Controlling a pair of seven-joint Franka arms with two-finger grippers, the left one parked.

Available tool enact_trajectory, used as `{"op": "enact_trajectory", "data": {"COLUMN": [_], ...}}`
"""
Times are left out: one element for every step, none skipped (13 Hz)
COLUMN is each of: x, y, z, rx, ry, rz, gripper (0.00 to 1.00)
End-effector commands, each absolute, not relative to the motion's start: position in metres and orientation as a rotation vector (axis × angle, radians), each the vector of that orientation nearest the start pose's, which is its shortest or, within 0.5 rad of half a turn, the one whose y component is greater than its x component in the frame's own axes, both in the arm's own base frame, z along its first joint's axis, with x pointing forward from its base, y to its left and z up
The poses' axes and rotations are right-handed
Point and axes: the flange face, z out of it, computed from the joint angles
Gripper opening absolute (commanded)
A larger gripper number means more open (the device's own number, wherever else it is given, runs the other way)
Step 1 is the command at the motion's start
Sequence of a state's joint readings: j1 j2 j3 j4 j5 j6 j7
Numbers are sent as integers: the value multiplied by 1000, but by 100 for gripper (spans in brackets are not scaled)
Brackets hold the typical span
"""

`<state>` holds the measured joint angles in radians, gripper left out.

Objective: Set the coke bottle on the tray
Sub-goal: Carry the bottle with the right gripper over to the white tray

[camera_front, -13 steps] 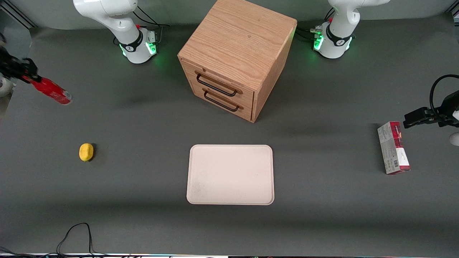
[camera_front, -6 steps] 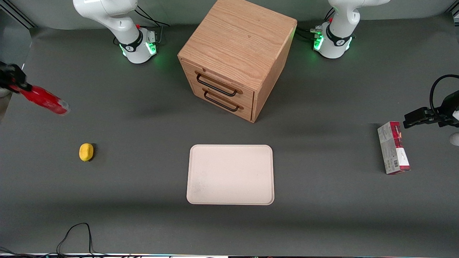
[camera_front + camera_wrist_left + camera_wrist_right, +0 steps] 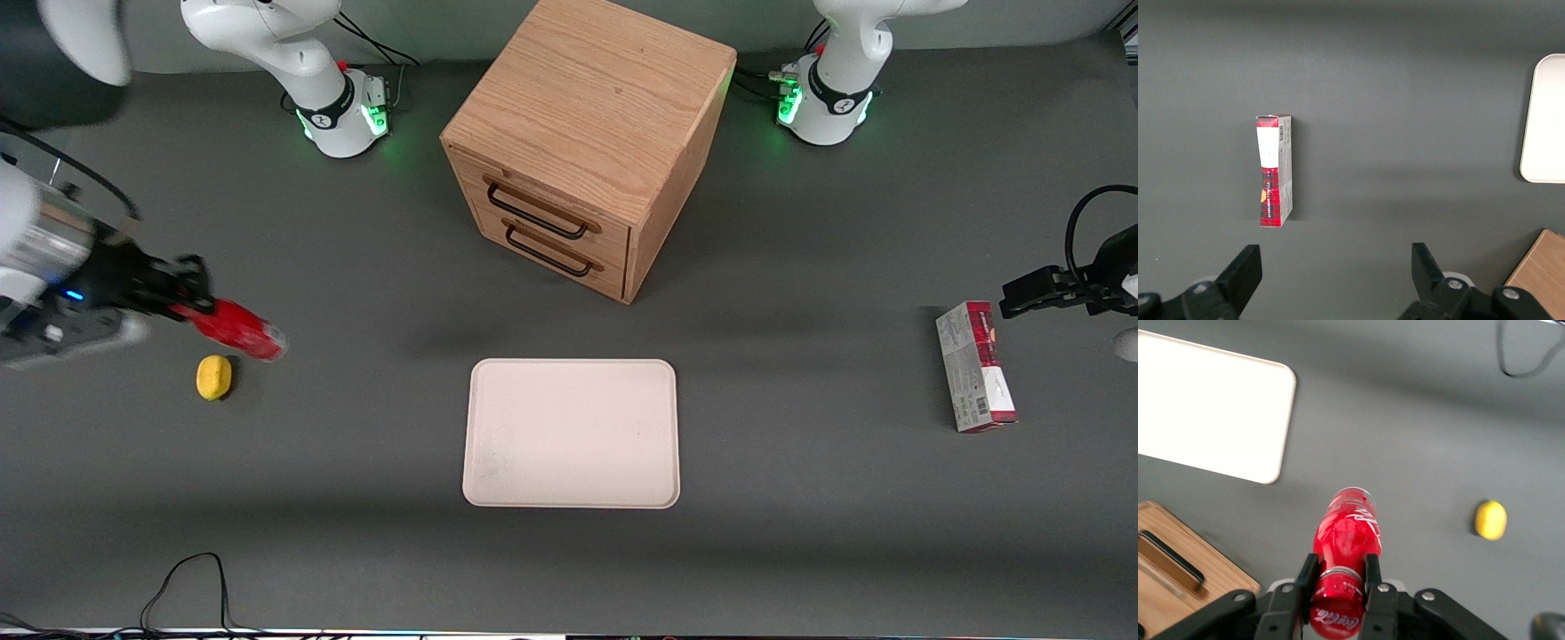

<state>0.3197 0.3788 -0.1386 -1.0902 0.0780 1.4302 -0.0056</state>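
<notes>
Nearest the front camera, the tray (image 3: 571,433) lies flat on the grey worktop (image 3: 356,551), nothing on it. A little farther back, toward the working arm's end, a small yellow lemon (image 3: 213,377) sits on the worktop. Just above and beside it the hand (image 3: 191,298) pinches the coke bottle (image 3: 236,329) near its neck (fingers (image 3: 1373,572) pressed against either side), carrying it tilted in the air, base pointing toward the tray but well apart from it. Farther back stands a wooden drawer cabinet (image 3: 587,142). A red-and-grey carton (image 3: 974,366) lies toward the parked arm's end.
</notes>
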Motion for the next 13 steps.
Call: {"op": "enact_trajectory", "data": {"x": [645,642,637,633,629,622,615,614,616,621,627,635,643], "y": [210,239,267,290,307,330,353,361,365,366,368,368,368], "z": [605,598,593,585,584,577,567,562,557,549,537,526,511], "rx": [-3064,-3076,-3090,-3086,-3073,-3062,-3065,-3068,-3067,-3071,-3081,-3103,-3111], "ry": [-361,-421,-489,-541,-579,-629,-685,-704,-711,-710,-713,-720,-720], "rz": [39,18,-6,-13,-37,-41,-41,-55,-67,-72,-83,-110,-122], "gripper": [0,0,0,0,0,0,0,0,0,0,0,0,0]}}
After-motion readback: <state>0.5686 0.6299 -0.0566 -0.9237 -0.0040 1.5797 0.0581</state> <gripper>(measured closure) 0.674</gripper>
